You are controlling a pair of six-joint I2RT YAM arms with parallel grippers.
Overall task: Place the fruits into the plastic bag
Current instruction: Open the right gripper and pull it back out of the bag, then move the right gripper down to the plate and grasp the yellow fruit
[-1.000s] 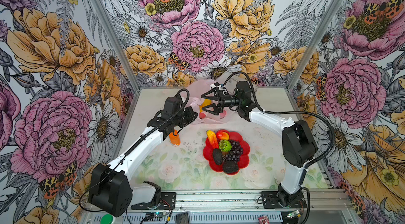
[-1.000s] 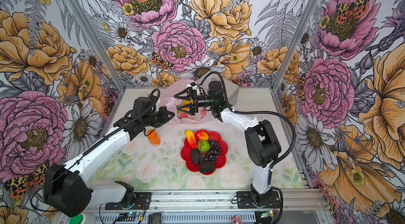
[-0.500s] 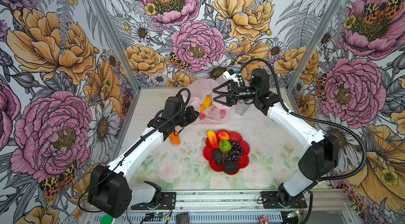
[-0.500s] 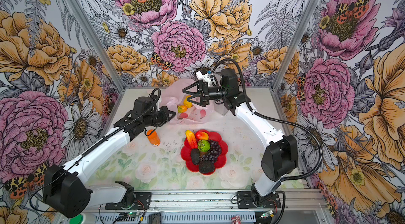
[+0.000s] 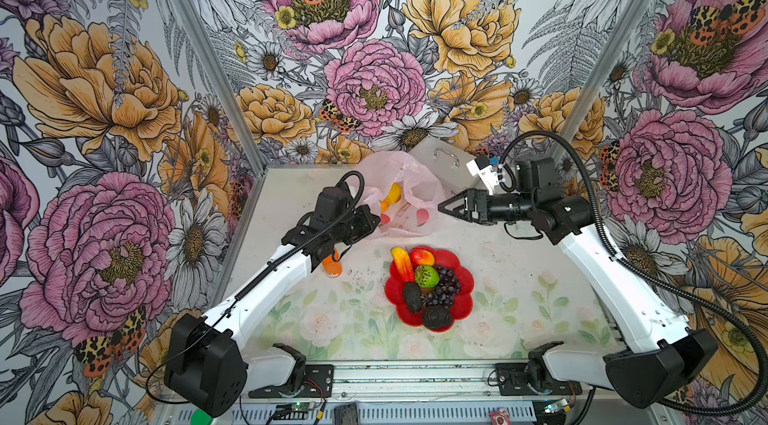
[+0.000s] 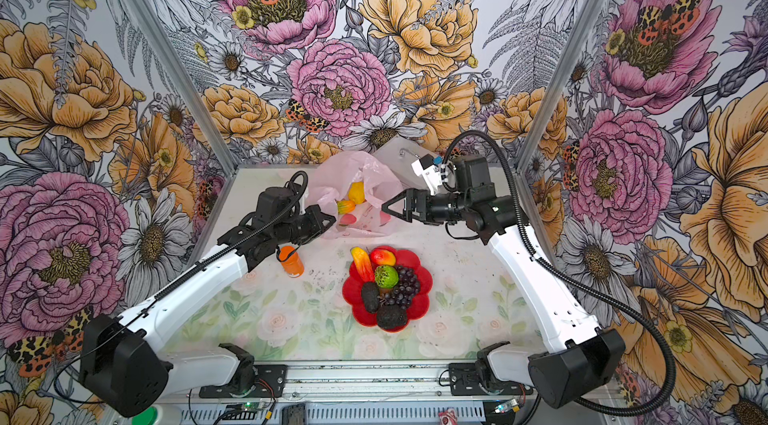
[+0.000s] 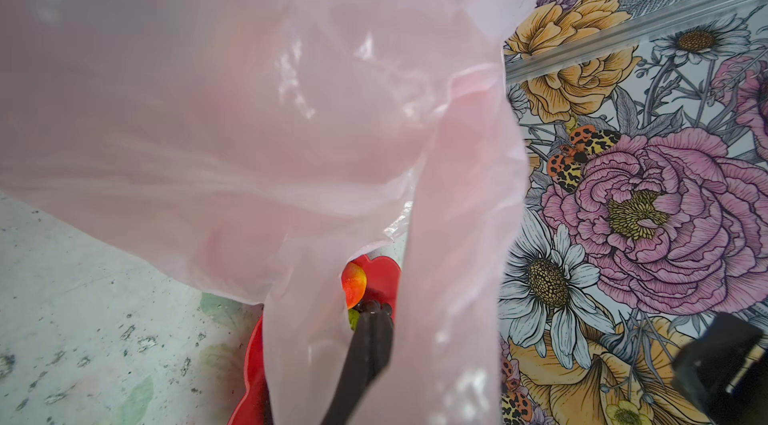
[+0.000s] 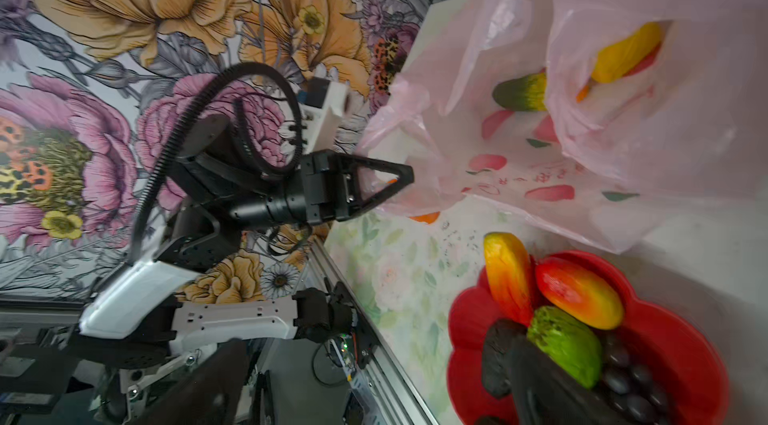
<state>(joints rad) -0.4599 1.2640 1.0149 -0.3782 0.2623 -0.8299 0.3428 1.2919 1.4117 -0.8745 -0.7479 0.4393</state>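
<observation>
While the left gripper (image 8: 405, 178) clamps the rim of the bag (image 5: 409, 190), likely to hold its mouth open, the right gripper (image 5: 441, 207) hangs empty, jaws spread, beside it; two fruits (image 5: 392, 194) lie inside; other fruits (image 5: 427, 276) wait on the red plate (image 5: 467, 281).

Bright even light, wrist views blurred close-up

The left arm (image 5: 270, 281) is stretching forward, the left jaws squeezing shut on the plastic bag (image 5: 415, 177). The right arm (image 5: 611, 277) is bending inward, the right jaws hanging wide open and empty.
</observation>
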